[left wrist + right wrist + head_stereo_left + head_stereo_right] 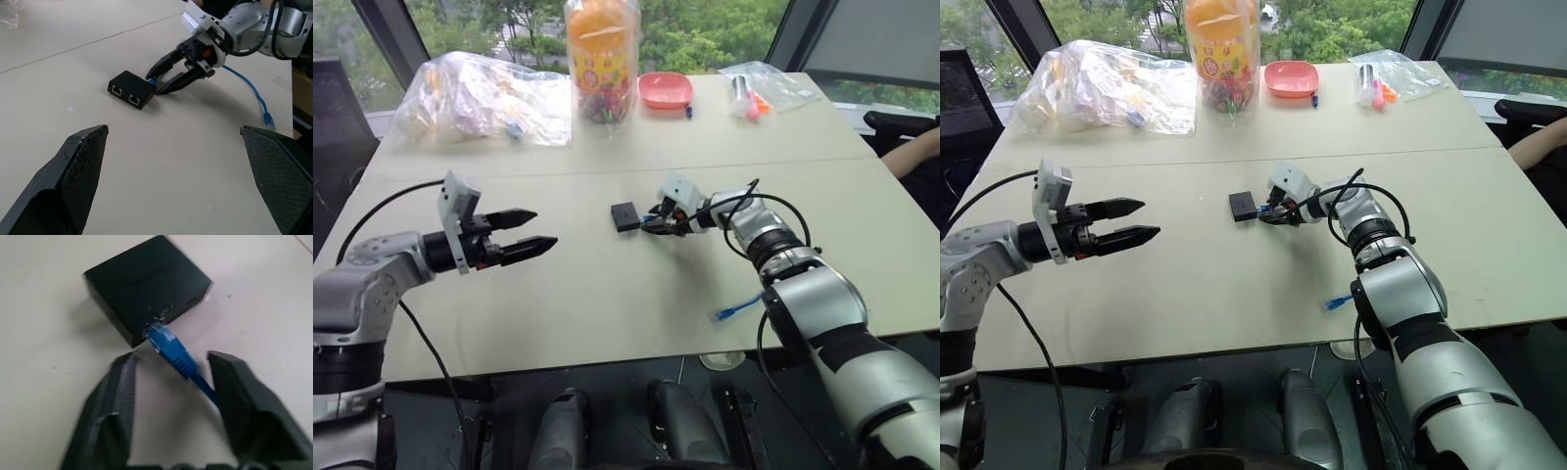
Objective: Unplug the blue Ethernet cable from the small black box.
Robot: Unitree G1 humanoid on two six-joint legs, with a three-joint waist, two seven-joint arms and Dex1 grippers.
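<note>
- Beige table (607,294) under a window carries the work; clutter at its far edge (a plastic bag (480,98), a filled jar (602,59), a pink dish (666,90)) lies well beyond both hands and plays no part.
- We see the small black box (626,216) lying flat just ahead of the right hand (658,219). The blue Ethernet cable (171,350) is still seated in the box's side port; its cord runs back under that hand toward the near table edge, where the free plug (724,313) lies.
- Right hand state: the fingers (115,401) straddle the blue plug boot with a gap on each side. In the right wrist view they are not clamped on it; we judge a closing motion incomplete.
- Left hand (540,231): fully spread, holding nothing, hovering above the table well apart from the box.
- Risk 1: the box is unrestrained. If the right hand pulls while nothing pins the box, we expect the box to slide along with the plug and the connector to stay seated.
- Risk 2: the fingers may close on the thin cord behind the boot. Cause: approach too far back. Result: slipping or cord strain.
- Risk 3: the latch tab cannot be made out. A pull without depressing it would likely jam.
- Risk 4: a fingertip nudging the box corner would rotate the port out of line.
</note>
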